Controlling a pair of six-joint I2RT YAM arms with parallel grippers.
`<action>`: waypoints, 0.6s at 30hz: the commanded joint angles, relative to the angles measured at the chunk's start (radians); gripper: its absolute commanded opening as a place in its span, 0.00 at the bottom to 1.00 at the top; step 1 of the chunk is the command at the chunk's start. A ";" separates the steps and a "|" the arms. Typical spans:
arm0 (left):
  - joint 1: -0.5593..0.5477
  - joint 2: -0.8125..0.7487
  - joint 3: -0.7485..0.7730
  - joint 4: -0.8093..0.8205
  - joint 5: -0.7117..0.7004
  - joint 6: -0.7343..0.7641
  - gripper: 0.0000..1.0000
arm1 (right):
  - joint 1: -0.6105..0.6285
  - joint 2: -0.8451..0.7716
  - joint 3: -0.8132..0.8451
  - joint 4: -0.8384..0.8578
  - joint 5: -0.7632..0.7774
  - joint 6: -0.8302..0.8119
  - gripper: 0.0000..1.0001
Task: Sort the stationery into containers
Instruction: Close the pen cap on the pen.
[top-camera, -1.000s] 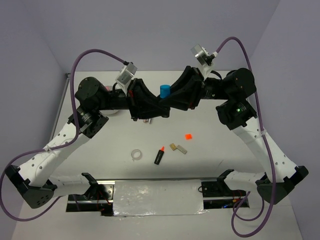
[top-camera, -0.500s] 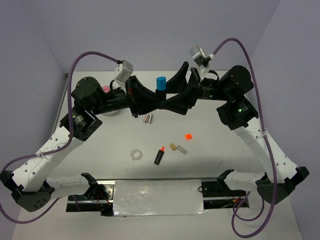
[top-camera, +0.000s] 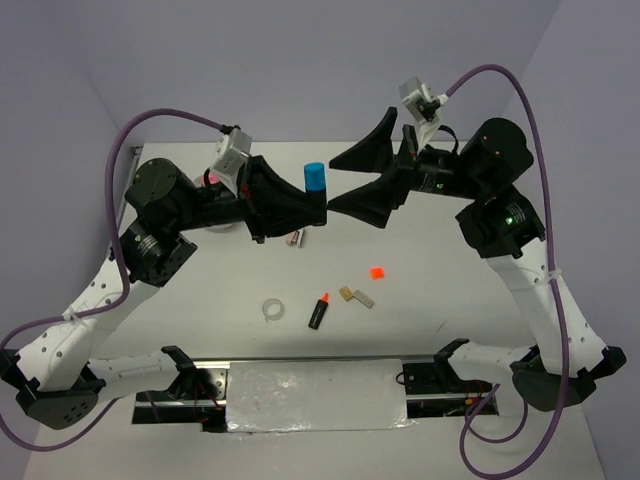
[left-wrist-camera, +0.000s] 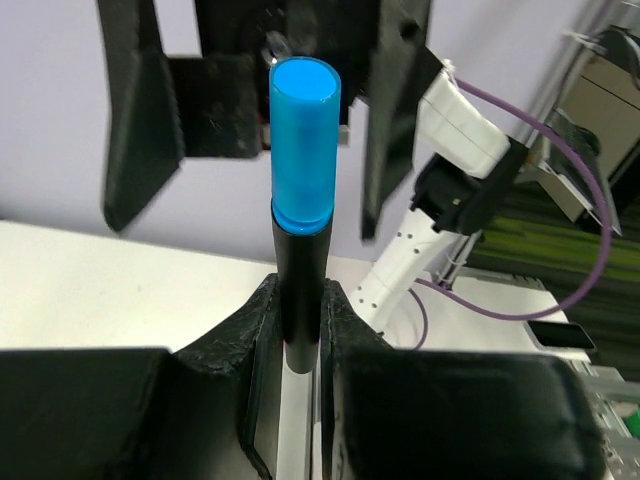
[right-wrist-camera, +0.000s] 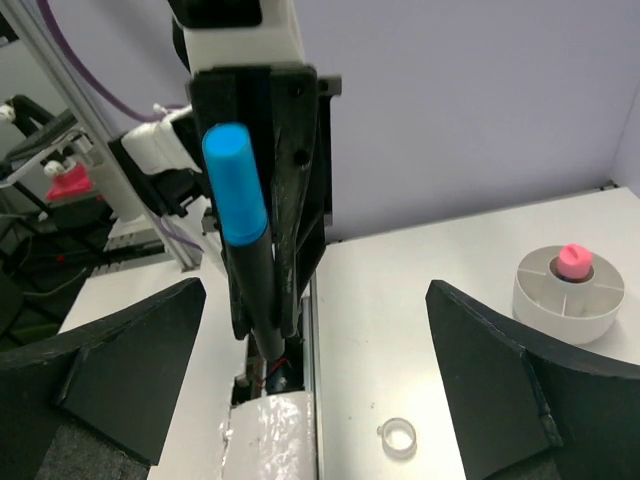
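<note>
A black marker with a blue cap stands upright above the table, and my left gripper is shut on its black body. My right gripper is wide open just right of the marker, its fingers apart from it on either side. The round whitish dish holds a pink cylinder; in the top view my left arm hides most of it. On the table lie an orange-capped marker, a clear tape ring, an orange square, tan and grey blocks and a small pale block.
A foil-covered plate lies between the arm bases at the near edge. Purple cables loop above both arms. The table ends at walls at the back and on both sides.
My right gripper has opened off the blue-capped marker and drawn back to the right. My left gripper has kept the marker and shifted slightly left with it.
</note>
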 joint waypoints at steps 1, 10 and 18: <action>0.003 -0.015 -0.024 0.091 0.101 -0.005 0.00 | -0.021 -0.015 0.080 0.047 -0.001 0.075 1.00; 0.003 -0.021 -0.093 0.108 0.098 -0.020 0.00 | -0.021 0.031 0.140 0.161 -0.087 0.251 0.84; 0.003 -0.015 -0.100 0.105 0.109 -0.026 0.00 | -0.018 0.044 0.092 0.187 -0.082 0.264 0.63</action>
